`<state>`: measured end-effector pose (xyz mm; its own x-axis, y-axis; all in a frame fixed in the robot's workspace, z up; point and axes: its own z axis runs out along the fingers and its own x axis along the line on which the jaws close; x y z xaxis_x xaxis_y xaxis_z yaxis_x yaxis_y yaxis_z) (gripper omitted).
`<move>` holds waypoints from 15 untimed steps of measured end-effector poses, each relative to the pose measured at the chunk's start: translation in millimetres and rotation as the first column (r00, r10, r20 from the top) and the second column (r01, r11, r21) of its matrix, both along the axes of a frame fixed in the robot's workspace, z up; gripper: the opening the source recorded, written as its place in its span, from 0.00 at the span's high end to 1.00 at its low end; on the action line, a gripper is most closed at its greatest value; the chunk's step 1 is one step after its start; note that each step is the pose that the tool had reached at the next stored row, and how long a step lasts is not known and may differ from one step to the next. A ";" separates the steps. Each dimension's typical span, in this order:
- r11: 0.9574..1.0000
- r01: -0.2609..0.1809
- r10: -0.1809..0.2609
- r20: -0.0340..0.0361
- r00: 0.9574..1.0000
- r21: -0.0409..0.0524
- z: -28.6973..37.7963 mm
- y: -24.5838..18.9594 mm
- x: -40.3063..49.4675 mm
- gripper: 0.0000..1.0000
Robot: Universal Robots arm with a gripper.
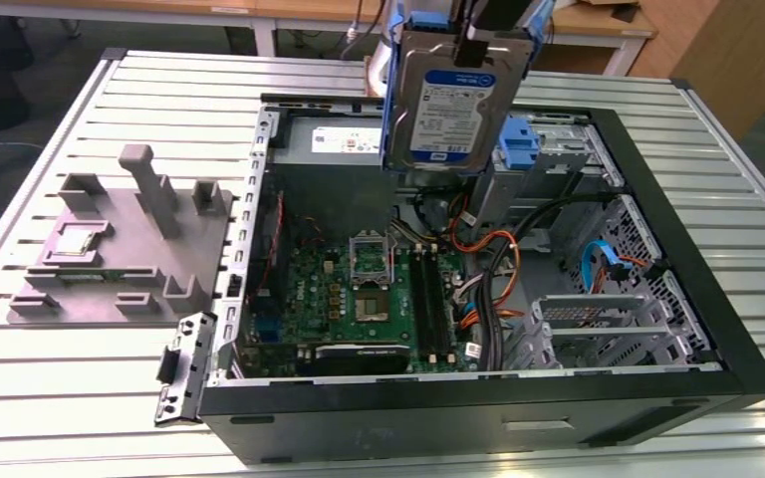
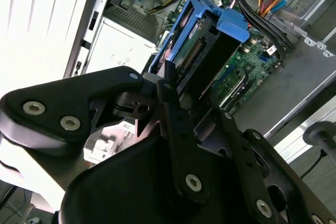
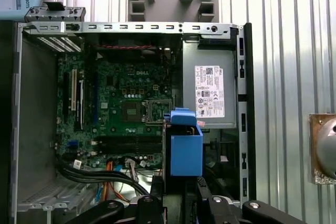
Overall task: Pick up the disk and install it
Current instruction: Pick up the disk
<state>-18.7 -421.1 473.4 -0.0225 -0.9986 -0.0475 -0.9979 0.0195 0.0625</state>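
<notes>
I am seeing the gripper (image 1: pixel 468 48) pointing down, its jaws clamping tight on one disk (image 1: pixel 460 105). The disk is hanging upright over the one open case (image 1: pixel 741 368), toward 12 o'clock in the exterior view. The case is holding one motherboard (image 1: pixel 356 289) and one power supply (image 3: pixel 209 93). One grey fixture (image 1: pixel 117 249) is lying at its 9 o'clock.

printed labels (image 3: pixel 209 92) on power supply (image 3: pixel 210 59), disk (image 1: pixel 422 55)

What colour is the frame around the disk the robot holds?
Bright blue. The bracket around the disk shows best in the first wrist view.
</notes>
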 end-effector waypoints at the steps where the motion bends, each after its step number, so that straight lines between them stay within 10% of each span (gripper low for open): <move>1: 1.000 0.000 0.000 0.000 1.000 0.000 0.0 -1.7 0.0 0.65; 15: 1.000 0.000 0.000 0.000 1.000 0.000 -0.3 -23.4 0.0 0.65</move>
<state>-18.7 -444.5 473.1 -0.0226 -0.9986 -0.0476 -0.9979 0.0196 0.0624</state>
